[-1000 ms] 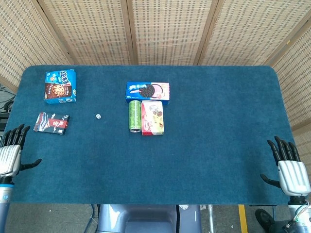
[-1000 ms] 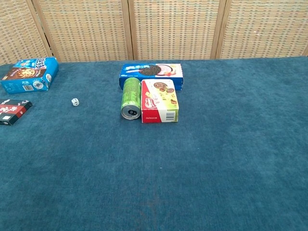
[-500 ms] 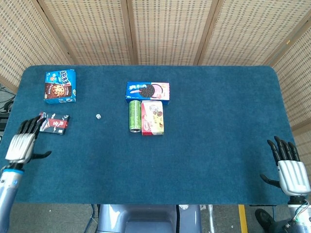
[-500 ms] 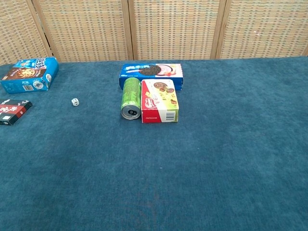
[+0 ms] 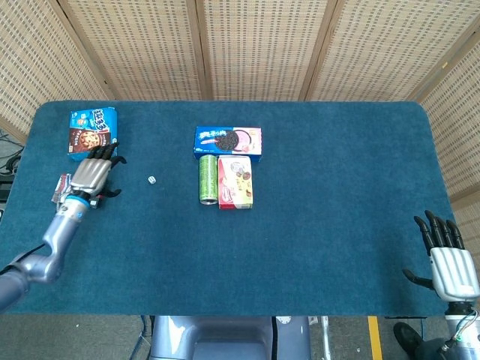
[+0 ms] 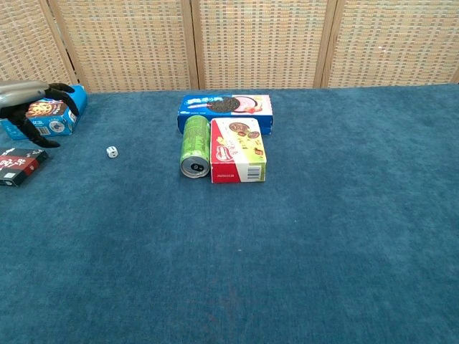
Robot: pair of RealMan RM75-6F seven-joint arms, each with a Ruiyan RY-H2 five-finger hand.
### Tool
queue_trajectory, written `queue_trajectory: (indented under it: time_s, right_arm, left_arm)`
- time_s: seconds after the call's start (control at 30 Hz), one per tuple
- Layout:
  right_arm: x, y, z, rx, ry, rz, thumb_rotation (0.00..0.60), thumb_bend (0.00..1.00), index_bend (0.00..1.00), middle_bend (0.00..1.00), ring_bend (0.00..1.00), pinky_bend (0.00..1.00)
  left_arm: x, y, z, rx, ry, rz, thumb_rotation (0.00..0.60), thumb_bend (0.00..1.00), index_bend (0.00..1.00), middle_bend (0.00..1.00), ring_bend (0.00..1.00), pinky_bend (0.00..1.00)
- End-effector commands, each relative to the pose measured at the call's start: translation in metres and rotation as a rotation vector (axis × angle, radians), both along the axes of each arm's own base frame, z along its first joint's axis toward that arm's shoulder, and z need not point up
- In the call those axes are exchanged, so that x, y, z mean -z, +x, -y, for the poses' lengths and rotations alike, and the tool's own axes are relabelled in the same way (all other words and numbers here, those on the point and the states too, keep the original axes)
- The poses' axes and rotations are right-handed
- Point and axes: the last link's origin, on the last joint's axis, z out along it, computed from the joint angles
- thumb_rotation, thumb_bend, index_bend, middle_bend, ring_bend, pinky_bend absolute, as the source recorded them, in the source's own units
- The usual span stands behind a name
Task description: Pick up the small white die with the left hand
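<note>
At the lower right of the head view, the right hand (image 5: 452, 266) hovered at the table's (image 5: 330, 247) right edge, fingers spread and holding nothing, well away from the work. Left of centre, the left hand (image 5: 93, 171) hovered palm-down over the blue cloth, fingers apart and a little curled, empty. It partly covered a dark packet (image 5: 63, 186) and sat just below a blue cookie box (image 5: 93, 133). In the chest view its dark fingertips (image 6: 36, 132) showed at the upper left edge, in front of that box.

The die (image 5: 151, 180) lay alone on bare cloth, to the right of the left hand and apart from it, with a green can (image 5: 208, 178) and a red-and-white box (image 5: 236, 181) further right and a flat blue box (image 5: 227, 142) behind them.

The reach looked well under way. To do it well, the hand would likely need to travel right until thumb and a finger straddled the die, then lower and close gently; so small a cube could easily skid or tip on the nap if nudged from one side. A pinch seemed more suitable than a full clasp.
</note>
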Motion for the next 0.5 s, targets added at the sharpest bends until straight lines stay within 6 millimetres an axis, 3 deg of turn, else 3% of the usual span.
queue_trajectory:
  time_s: [0.03, 0.27, 0.5]
  right_arm:
    - [0.0, 0.0, 0.0, 0.0, 0.001, 0.001, 0.6, 0.0, 0.0, 0.0, 0.0, 0.0]
    - [0.0, 0.0, 0.001, 0.001, 0.004, 0.004, 0.6, 0.0, 0.0, 0.0, 0.0, 0.0]
    - [0.0, 0.0, 0.001, 0.003, 0.003, 0.009, 0.6, 0.0, 0.0, 0.0, 0.0, 0.0]
  left_arm:
    - [0.026, 0.016, -0.019, -0.012, -0.029, 0.002, 0.6, 0.28, 0.3, 0.0, 0.0, 0.0]
    - [0.053, 0.03, -0.031, -0.015, -0.048, -0.006, 0.6, 0.29, 0.33, 0.0, 0.0, 0.0]
    - [0.066, 0.037, -0.036, -0.009, -0.061, -0.021, 0.6, 0.3, 0.39, 0.0, 0.0, 0.0]
